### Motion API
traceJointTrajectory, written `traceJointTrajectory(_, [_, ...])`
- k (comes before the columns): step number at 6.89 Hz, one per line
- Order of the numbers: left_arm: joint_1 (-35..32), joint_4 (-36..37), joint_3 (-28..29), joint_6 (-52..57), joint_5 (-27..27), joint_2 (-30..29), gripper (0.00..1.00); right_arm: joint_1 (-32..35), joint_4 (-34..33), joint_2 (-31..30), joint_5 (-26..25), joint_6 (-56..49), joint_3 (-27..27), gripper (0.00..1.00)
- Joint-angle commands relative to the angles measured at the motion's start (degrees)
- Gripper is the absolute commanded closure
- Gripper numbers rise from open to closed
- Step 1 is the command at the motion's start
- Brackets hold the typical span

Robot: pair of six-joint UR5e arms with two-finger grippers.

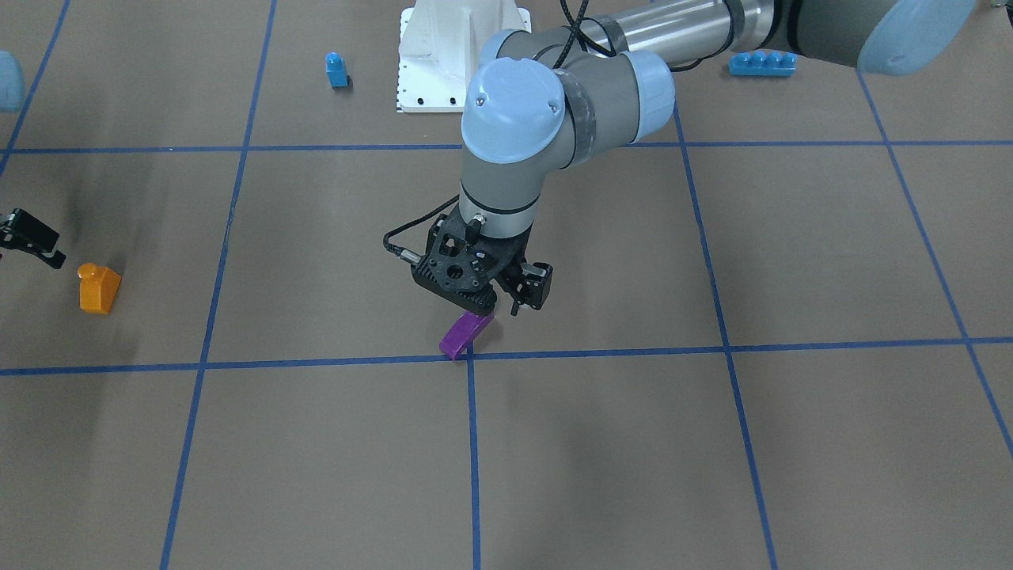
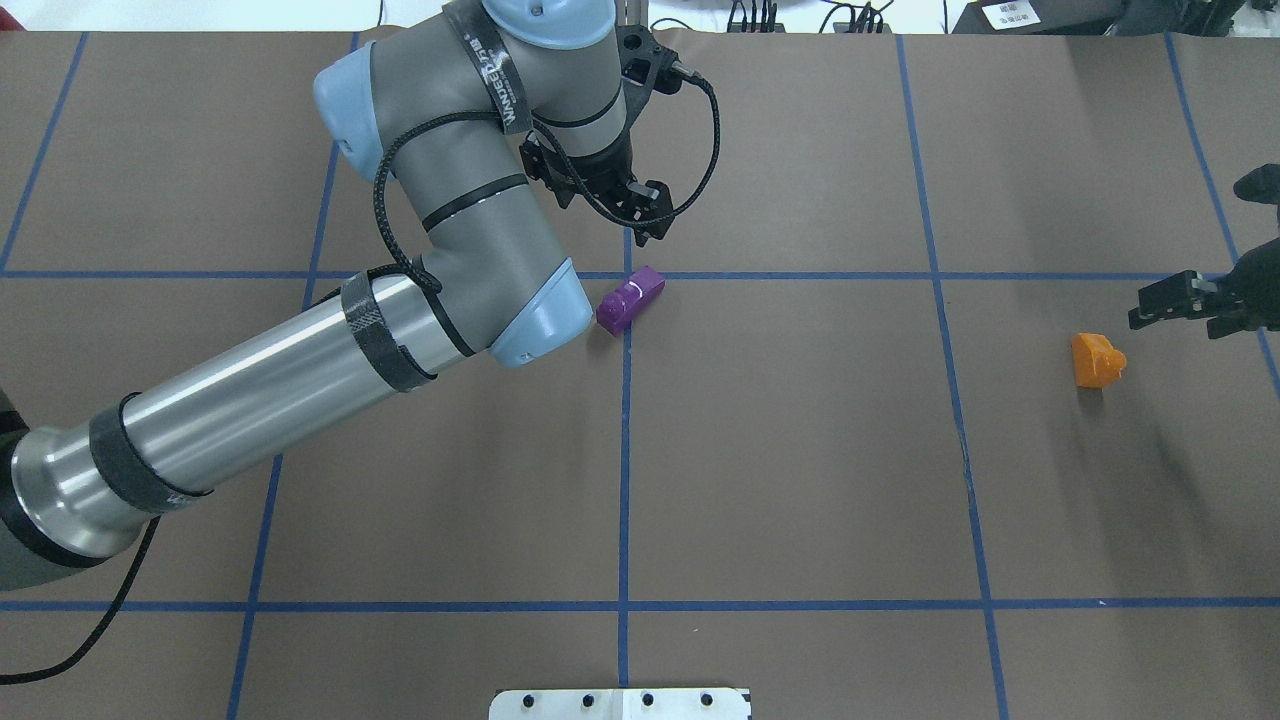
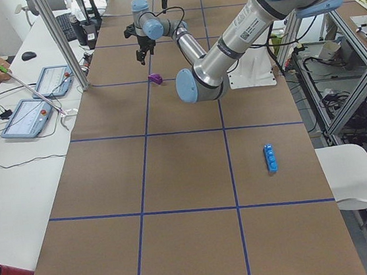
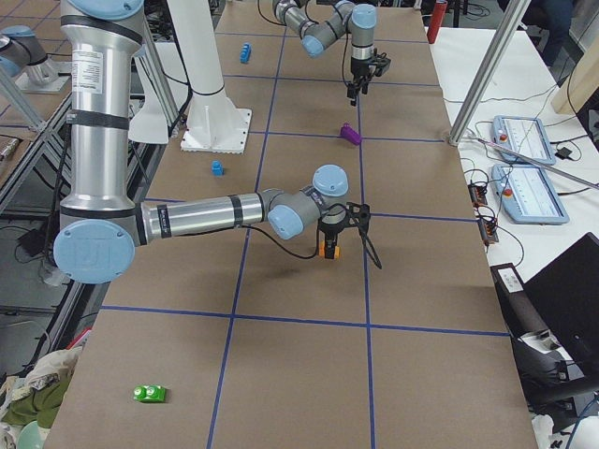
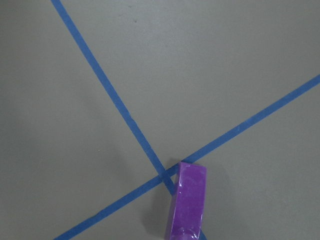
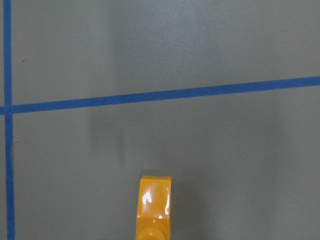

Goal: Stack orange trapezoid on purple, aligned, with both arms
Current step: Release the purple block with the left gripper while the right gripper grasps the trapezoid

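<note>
The purple brick lies on its side on the brown table, at a crossing of blue tape lines; it also shows in the overhead view and at the bottom of the left wrist view. My left gripper hangs open and empty just above and beyond it, apart from it. The orange trapezoid stands stud up far to my right, also in the right wrist view. My right gripper hovers close beside it, looks open, and holds nothing.
A small blue brick and a long blue brick lie near the white base mount. A green brick lies at the far right end of the table. Operator tablets sit on the white side bench.
</note>
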Motion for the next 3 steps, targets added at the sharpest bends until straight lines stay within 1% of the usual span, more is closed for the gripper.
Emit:
traceJointTrajectory(1, [-0.23,0.76,-2.51,0.00,-0.03,1.45,0.00,-2.94,0.40,2.52,-0.93,1.51,-3.76,0.00])
traceJointTrajectory(3, [-0.32,0.76,-3.23,0.00,-0.03,1.99,0.00,-4.70,0.31,4.11,-1.19,1.51,-6.76,0.00])
